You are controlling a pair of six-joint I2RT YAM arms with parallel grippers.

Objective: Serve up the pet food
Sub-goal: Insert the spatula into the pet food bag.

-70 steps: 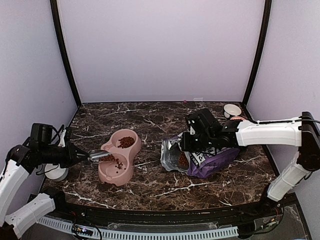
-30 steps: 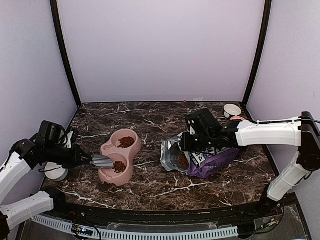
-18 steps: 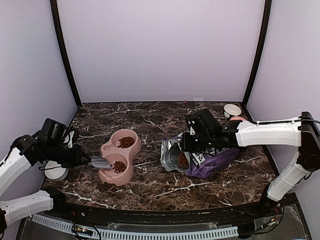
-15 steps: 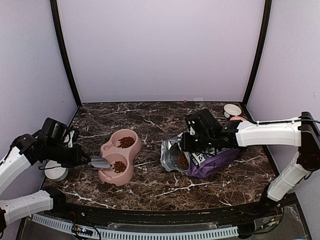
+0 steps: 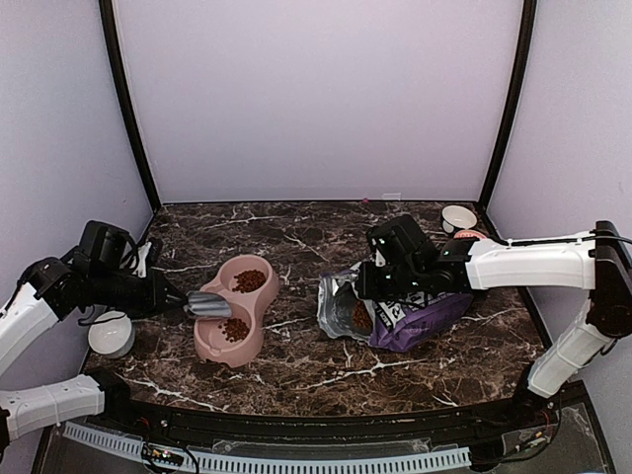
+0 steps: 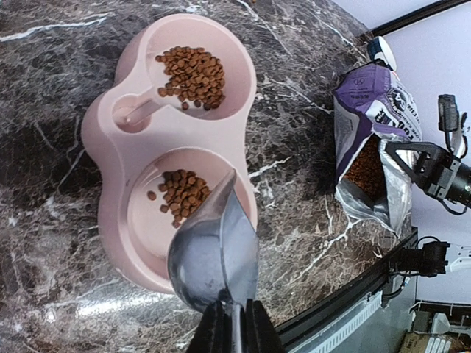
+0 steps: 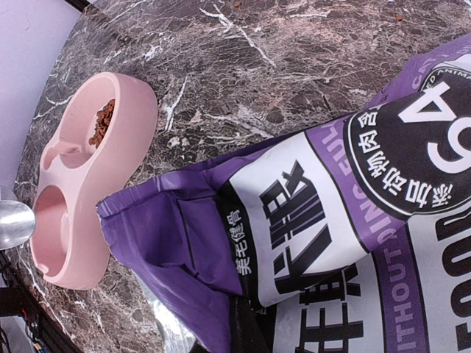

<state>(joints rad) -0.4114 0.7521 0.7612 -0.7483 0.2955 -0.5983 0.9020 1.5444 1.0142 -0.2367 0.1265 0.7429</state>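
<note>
My left gripper is shut on the handle of a metal scoop. The empty scoop hovers over the near-left rim of the pink double bowl. Pet food lies in the far compartment and the near one. My right gripper is shut on the upper lip of the purple-and-white bag, which lies on its side with its mouth open toward the bowl. More kibble shows inside.
A small white bowl sits at the table's left edge under my left arm. Another white bowl stands in the back right corner. Black frame posts rise at both back corners. The marble table ends at a black front rail.
The kibble in the scoop has gone into the near compartment. My left gripper has since lifted the empty scoop a little up and back. The right arm and bag have not moved.
</note>
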